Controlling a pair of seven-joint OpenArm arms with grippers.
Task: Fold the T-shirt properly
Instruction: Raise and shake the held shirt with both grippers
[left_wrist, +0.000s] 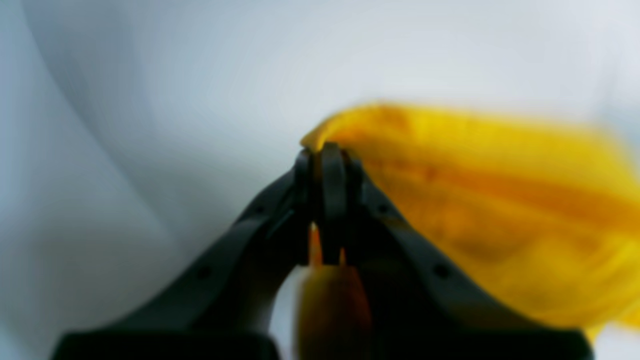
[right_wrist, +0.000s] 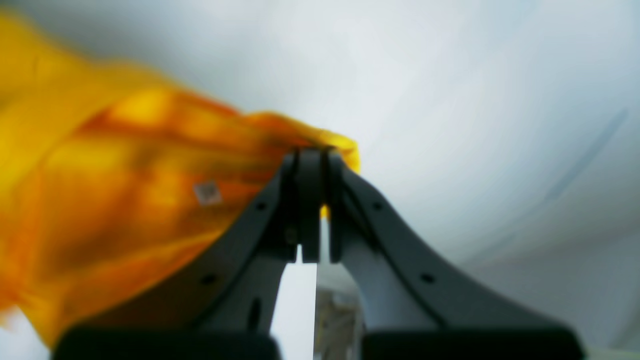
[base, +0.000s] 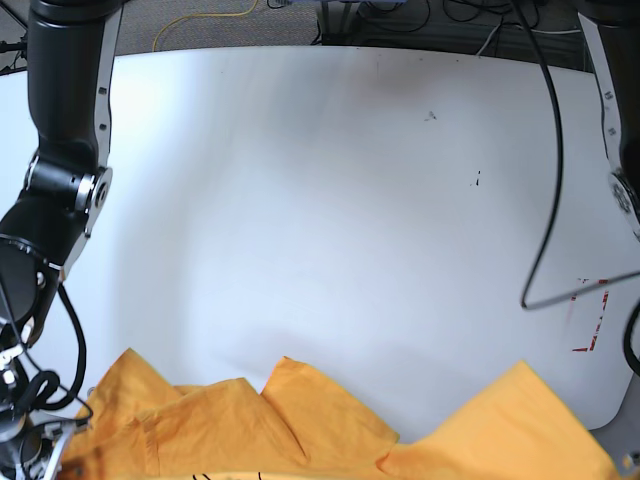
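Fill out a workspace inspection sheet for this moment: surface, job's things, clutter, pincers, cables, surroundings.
Surface: white table, a few small dark specks and red corner marks near its right edge in the base view.
Job's things: orange-yellow T-shirt bunched along the near edge, partly out of frame.
Clutter: nothing seen.
Pincers: left pincer shut on a T-shirt edge; right pincer shut on another edge. Both wrist views are blurred.
Cables: black cable hanging over the table; a yellow cable behind it.
Surroundings: dark floor and equipment legs beyond the far edge.
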